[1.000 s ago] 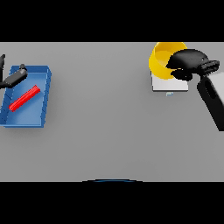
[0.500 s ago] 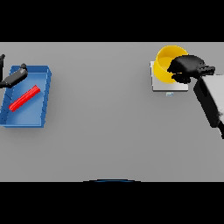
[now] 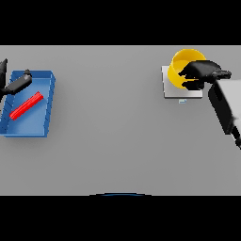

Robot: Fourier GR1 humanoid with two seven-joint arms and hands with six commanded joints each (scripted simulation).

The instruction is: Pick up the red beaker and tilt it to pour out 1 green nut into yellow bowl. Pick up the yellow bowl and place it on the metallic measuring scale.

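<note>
The yellow bowl (image 3: 181, 66) stands on the pale square measuring scale (image 3: 175, 90) at the far right of the table. My right hand (image 3: 201, 71) comes in from the right, its fingers curled over the bowl's near right rim. The red beaker (image 3: 26, 106) lies on its side in the blue tray (image 3: 44, 106) at the far left. My left hand (image 3: 18, 84) hovers over the tray's far left corner with straight fingers, apart from the beaker. No green nut shows; the hand hides part of the bowl's inside.
A small tab (image 3: 182, 100) sticks out from the scale's near edge. The grey table (image 3: 113, 127) stretches between the tray and the scale. My right forearm (image 3: 223, 110) slants across the right edge.
The bowl has shifted slightly right and nearer, onto the scale, with my right hand still on it. My right forearm has swung up closer to the view. The left hand has moved slightly right.
</note>
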